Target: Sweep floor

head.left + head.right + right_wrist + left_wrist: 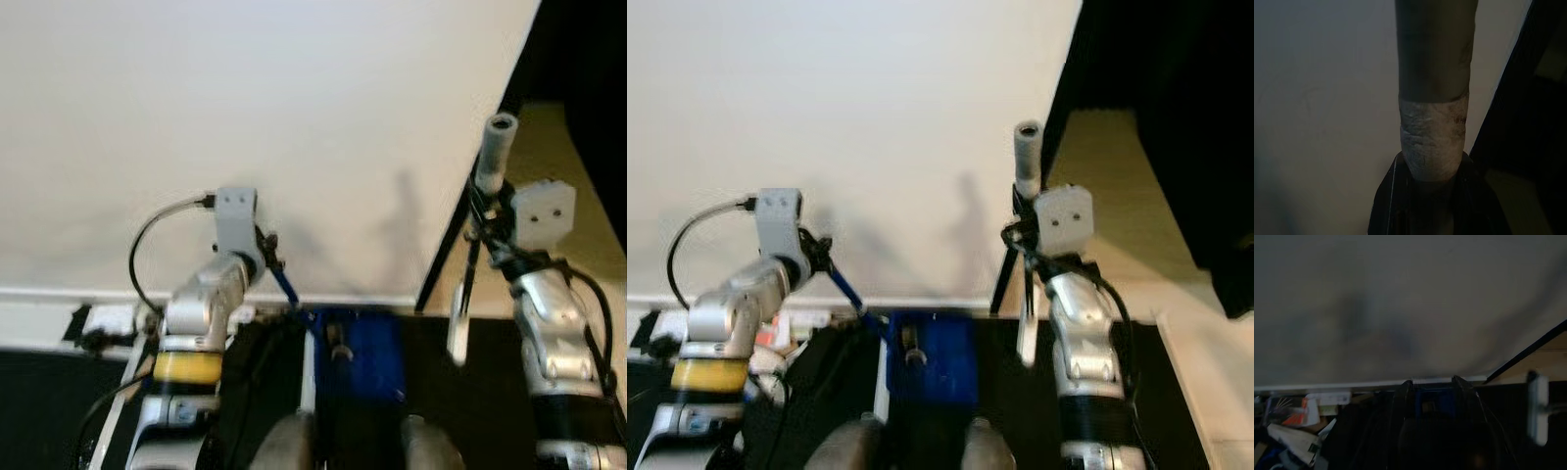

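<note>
I face a white wall at close range. My left gripper (266,253) is raised and shut on the thin blue handle (286,286) of a blue dustpan (361,357), which hangs low in front of me. In the left wrist view the dustpan (1432,404) shows dimly between the two black fingers (1400,401). My right gripper (487,220) is shut on an upright broom handle (495,147) just below its grey top. The stick runs down to a white part (458,333). In the right wrist view the taped handle (1434,132) rises from between the fingers.
A white baseboard (59,294) meets a dark floor (470,392). A black panel edge (460,225) slants down on the right, with a beige surface (1127,245) beyond it. Papers and small boxes (1288,416) lie by the wall on my left.
</note>
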Available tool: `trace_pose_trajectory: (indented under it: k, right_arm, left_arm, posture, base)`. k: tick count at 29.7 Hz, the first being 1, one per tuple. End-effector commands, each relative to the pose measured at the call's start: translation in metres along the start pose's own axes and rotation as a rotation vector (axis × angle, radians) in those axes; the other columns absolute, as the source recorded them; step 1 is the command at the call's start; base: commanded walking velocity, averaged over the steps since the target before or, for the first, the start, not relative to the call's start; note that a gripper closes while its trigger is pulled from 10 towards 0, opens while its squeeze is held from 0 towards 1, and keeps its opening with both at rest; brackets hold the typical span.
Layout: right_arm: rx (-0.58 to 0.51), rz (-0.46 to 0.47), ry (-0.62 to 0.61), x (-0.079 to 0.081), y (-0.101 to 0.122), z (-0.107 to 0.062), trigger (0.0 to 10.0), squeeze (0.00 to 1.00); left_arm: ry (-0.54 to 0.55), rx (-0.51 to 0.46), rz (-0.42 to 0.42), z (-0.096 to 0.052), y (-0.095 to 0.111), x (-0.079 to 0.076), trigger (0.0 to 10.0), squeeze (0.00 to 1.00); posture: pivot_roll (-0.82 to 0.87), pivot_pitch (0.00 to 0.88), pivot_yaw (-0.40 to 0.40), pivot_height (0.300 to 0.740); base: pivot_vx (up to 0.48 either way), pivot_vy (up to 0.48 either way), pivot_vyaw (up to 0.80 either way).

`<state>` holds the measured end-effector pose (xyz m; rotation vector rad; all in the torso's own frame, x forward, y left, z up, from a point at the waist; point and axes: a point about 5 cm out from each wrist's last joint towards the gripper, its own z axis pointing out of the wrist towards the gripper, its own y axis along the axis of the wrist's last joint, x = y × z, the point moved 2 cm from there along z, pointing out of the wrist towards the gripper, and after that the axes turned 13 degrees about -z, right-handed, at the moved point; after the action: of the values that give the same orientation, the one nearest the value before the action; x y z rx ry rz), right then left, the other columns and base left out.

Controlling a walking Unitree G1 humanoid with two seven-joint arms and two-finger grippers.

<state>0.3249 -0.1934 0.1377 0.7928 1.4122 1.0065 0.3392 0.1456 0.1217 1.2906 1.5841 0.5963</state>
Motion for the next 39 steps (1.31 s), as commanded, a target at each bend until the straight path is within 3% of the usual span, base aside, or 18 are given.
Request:
trace_pose_trajectory:
  k: [1, 15, 24, 28, 39]
  right_arm:
    - [-0.036, 0.008, 0.009, 0.005, 0.005, 0.001, 10.0, 0.0]
    - [-0.027, 0.018, 0.023, 0.011, 0.0, 0.0, 10.0, 0.0]
    - [-0.006, 0.107, -0.008, 0.007, -0.006, 0.0, 10.0, 0.0]
    - [0.001, 0.159, -0.021, 0.008, -0.008, 0.0, 10.0, 0.0]
    - [0.009, 0.17, -0.027, 0.006, -0.01, 0.0, 10.0, 0.0]
  left_arm:
    - [0.02, -0.027, 0.025, -0.002, 0.008, 0.007, 10.0, 0.0]
    - [0.008, -0.068, 0.05, 0.001, 0.007, 0.0, 10.0, 0.0]
    - [0.001, -0.076, 0.064, 0.002, 0.007, -0.002, 10.0, 0.0]
    - [-0.004, -0.076, 0.065, 0.003, 0.007, -0.004, 10.0, 0.0]
    - [-0.008, -0.072, 0.065, 0.004, 0.007, -0.004, 10.0, 0.0]
  posture:
    - [0.04, 0.081, 0.061, 0.74]
    - [0.03, 0.085, 0.057, 0.74]
    - [0.03, 0.085, 0.057, 0.74]
    - [0.03, 0.085, 0.056, 0.74]
    - [0.03, 0.085, 0.059, 0.74]
  base:
    - [0.0, 0.0, 0.0]
    - [0.0, 0.0, 0.0]
    - [0.0, 0.0, 0.0]
    - [0.0, 0.0, -0.8]
    - [0.0, 0.0, -0.8]
